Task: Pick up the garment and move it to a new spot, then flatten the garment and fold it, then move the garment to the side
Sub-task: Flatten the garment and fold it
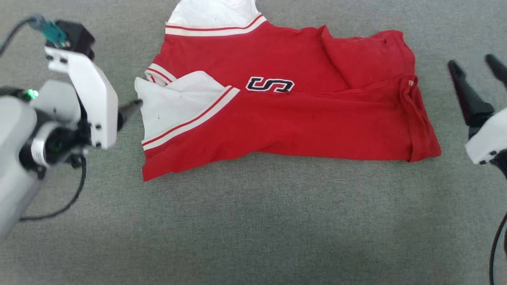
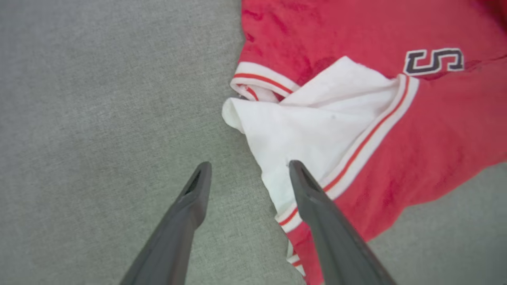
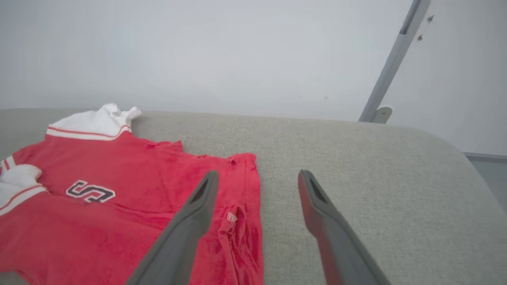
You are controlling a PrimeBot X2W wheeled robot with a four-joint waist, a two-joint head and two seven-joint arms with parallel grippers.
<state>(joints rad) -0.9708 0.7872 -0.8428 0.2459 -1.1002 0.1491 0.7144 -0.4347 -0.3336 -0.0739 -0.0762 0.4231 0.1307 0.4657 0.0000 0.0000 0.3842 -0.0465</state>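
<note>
**foldfan:** So where's the garment [image 1: 285,118] at?

**gripnerd:** Lying sideways on the grey fabric bench [image 1: 253,221], with the collar end left of the S logo [image 1: 270,84] and the hem [image 1: 416,114] off to its right. The near long side looks folded up toward the logo. That's why the near white sleeve [image 1: 178,103] sits on top of the red, just left of the logo. The other sleeve [image 1: 214,12] pokes out on the logo's far side, not tucked in yet.

**foldfan:** And the hands? Holding anything?

**gripnerd:** Nope. The left hand [image 2: 249,165] has its fingers spread wide, with just bench and the sleeve's edge between them. It hovers just left of the near sleeve, but I can't tell if a tip brushes the cloth. The right hand [image 1: 472,61] is spread wide too, empty, well right of the logo and clear of the hem.

**foldfan:** Why parked at the two ends?

**gripnerd:** My guess is each end is where you'd pinch for the next fold. So I'd read this as mid-fold — one fold in, with the far sleeve and a crosswise fold to go, then the shove to the side. The hem's a bit rumpled and could bunch.

**foldfan:** Any basket or tray involved?

**gripnerd:** None I can spot — it lies straight on the bench cover.
</note>
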